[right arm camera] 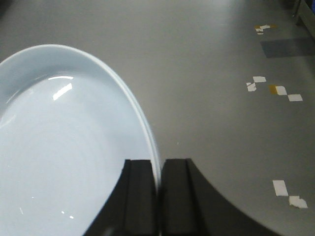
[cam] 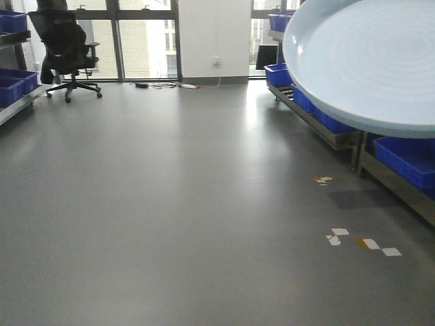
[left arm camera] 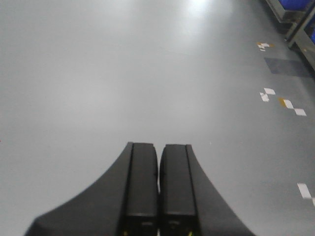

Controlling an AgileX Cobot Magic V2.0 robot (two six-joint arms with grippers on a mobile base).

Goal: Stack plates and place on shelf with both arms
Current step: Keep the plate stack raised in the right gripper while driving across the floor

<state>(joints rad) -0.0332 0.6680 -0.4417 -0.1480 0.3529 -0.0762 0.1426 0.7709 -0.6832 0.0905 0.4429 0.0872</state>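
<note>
With the right fingers (right arm camera: 140, 196) clamped on the rim of one plate (right arm camera: 64, 157), which hangs in the air above the floor (cam: 170, 204), I'd carry it slowly and level (an edge grip may pivot), the left fingers (left arm camera: 142, 187) being closed on nothing

The front-facing view is taken from above the grey floor (cam: 170, 204) and aimed slightly downward across the room toward the windows (cam: 143, 41). A plate (cam: 367, 61) is caught very near the lens at upper right. Each wrist view is taken from behind its arm's fingers, the left fingers (left arm camera: 142, 187) and the right fingers (right arm camera: 177, 196), and is tilted down at the floor ahead. The white tape marks (cam: 363, 241) are shared by all three views.
</note>
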